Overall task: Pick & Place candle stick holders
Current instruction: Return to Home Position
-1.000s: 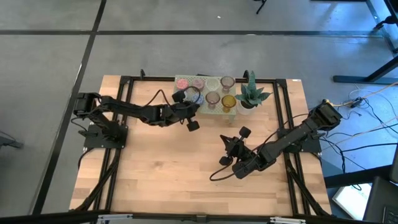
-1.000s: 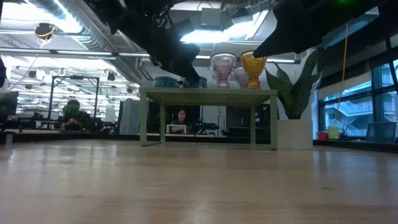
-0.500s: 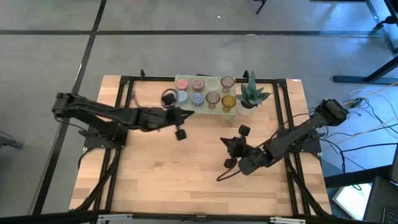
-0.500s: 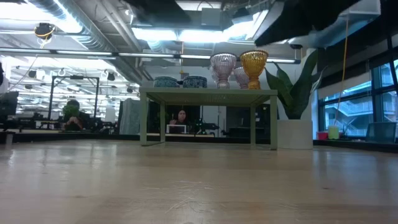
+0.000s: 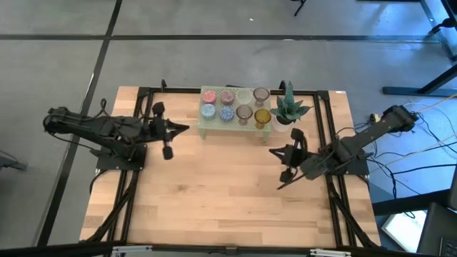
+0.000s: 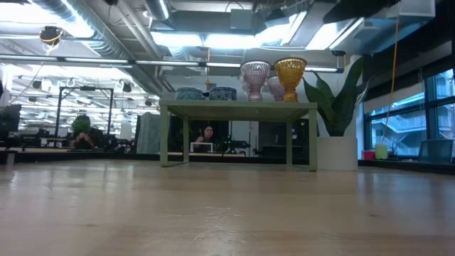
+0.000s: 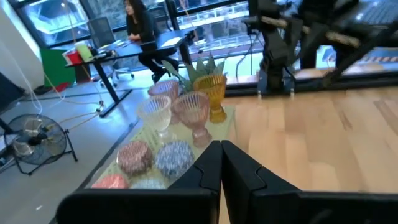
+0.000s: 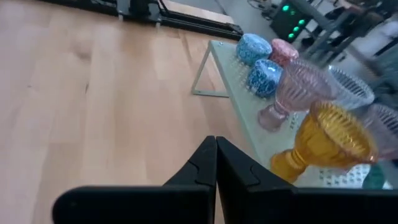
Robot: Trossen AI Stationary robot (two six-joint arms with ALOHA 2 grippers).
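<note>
Eight small glass candle stick holders stand on the pale green perforated stand (image 5: 214, 127) at the table's far middle: a pink one (image 5: 208, 95), a speckled pink one (image 5: 227, 96), a clear one (image 5: 244, 96), a mauve one (image 5: 260, 93), two blue ones (image 5: 208, 111) (image 5: 226, 113), a pink goblet (image 5: 244, 112) and an amber goblet (image 5: 262, 116). My left gripper (image 5: 187, 128) is shut and empty, left of the stand. My right gripper (image 5: 271, 150) is shut and empty, near-right of the stand. The wrist views show both pairs of fingertips closed together (image 7: 221, 149) (image 8: 216, 144).
A spiky green potted plant (image 5: 289, 108) stands on the table right beside the stand's right end, next to the amber goblet. Black frame rails (image 5: 139, 178) run along the table's left, right and far sides. Bare wood (image 5: 221, 193) lies between the arms and toward the near edge.
My left gripper has drawn back from the stand toward the table's left edge, its arm folding in. My right gripper has moved toward the table's right and far edges. The holders have stayed where they were on the stand.
</note>
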